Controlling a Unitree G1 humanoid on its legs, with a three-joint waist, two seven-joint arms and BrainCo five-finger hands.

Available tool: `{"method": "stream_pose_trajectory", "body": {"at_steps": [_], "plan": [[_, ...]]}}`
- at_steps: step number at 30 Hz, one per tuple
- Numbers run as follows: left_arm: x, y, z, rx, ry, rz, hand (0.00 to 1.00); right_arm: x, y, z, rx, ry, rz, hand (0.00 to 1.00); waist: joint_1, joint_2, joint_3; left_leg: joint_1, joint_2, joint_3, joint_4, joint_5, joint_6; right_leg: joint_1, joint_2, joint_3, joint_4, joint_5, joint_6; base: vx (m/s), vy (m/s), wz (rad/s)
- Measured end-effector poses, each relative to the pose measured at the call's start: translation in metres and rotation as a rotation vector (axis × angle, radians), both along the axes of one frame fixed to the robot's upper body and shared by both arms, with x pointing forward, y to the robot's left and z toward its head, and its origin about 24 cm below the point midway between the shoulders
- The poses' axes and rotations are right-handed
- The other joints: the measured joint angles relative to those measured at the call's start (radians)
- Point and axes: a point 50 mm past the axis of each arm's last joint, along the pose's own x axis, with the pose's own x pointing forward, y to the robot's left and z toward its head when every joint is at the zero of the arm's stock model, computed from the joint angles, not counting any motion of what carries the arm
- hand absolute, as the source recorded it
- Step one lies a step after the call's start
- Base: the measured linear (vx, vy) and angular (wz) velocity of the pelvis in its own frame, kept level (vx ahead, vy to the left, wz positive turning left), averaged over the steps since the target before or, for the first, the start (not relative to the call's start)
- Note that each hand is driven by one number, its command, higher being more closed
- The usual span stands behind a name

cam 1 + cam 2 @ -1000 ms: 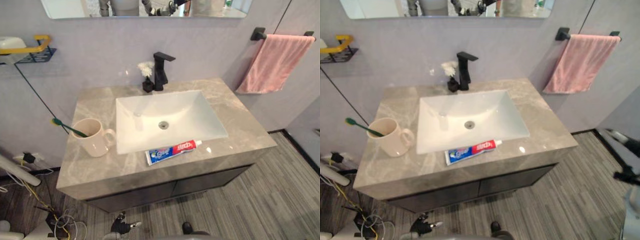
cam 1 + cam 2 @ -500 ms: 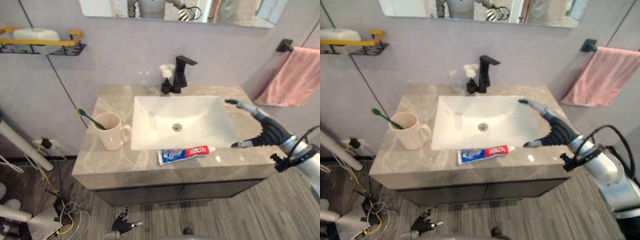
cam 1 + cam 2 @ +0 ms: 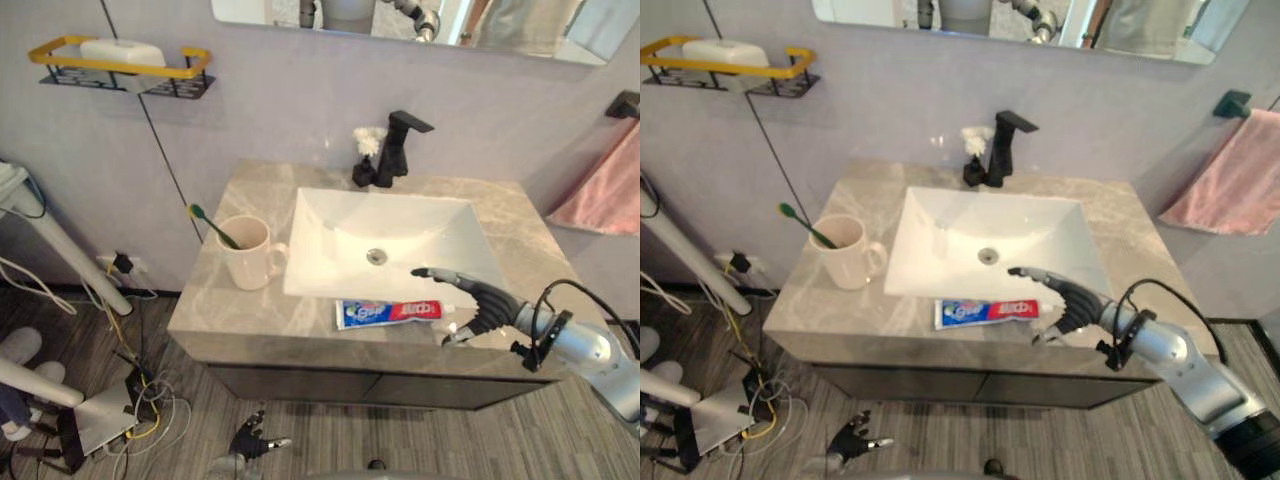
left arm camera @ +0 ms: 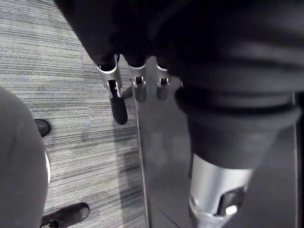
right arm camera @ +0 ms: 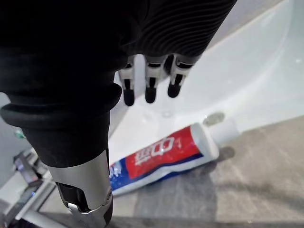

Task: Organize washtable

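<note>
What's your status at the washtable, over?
Right hand open, by toothpaste cap end. Left hand open, low near floor. Toothpaste flat on counter before sink. Mug well aside.

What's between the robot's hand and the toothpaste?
Nothing. In the right wrist view the open right hand hangs just above the toothpaste tube, near its cap end, with only the white basin and bare grey countertop showing beside it.
</note>
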Motion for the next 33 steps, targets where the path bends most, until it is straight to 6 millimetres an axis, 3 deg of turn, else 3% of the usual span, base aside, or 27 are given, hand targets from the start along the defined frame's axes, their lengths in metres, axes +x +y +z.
{"method": "stream_pose_trajectory", "body": {"at_steps": [10,14,15,33], "plan": [[0.012,0.001,0.003,0.005,-0.029,-0.013,0.00,0.007,0.006,-0.012,-0.043,0.064,0.026,0.00,0.022,-0.008,0.046,-0.020,-0.002,-0.018,-0.001,0.008,0.004,-0.009,-0.001,-0.021,-0.001,0.000,0.000,-0.02,-0.027,0.06],[0.020,0.004,0.006,0.015,-0.050,-0.018,0.00,0.012,0.006,-0.015,-0.139,0.014,0.022,0.00,0.047,-0.032,0.071,-0.027,-0.011,-0.035,-0.003,0.013,0.008,-0.009,-0.009,-0.032,-0.001,0.002,-0.001,-0.14,-0.112,0.09],[0.020,0.004,0.006,0.015,-0.051,-0.018,0.00,0.012,0.006,-0.015,-0.138,0.014,0.023,1.00,0.047,-0.033,0.071,-0.027,-0.011,-0.035,-0.003,0.013,0.008,-0.009,-0.009,-0.032,-0.001,0.002,-0.001,-0.03,-0.028,0.00],[0.022,0.007,0.007,0.014,-0.058,-0.005,0.00,0.020,0.014,-0.007,-0.191,-0.054,0.049,1.00,0.049,-0.045,0.079,-0.035,-0.012,-0.052,-0.003,0.013,0.008,-0.008,-0.009,-0.050,-0.001,0.007,-0.008,0.00,-0.002,0.02]]}}
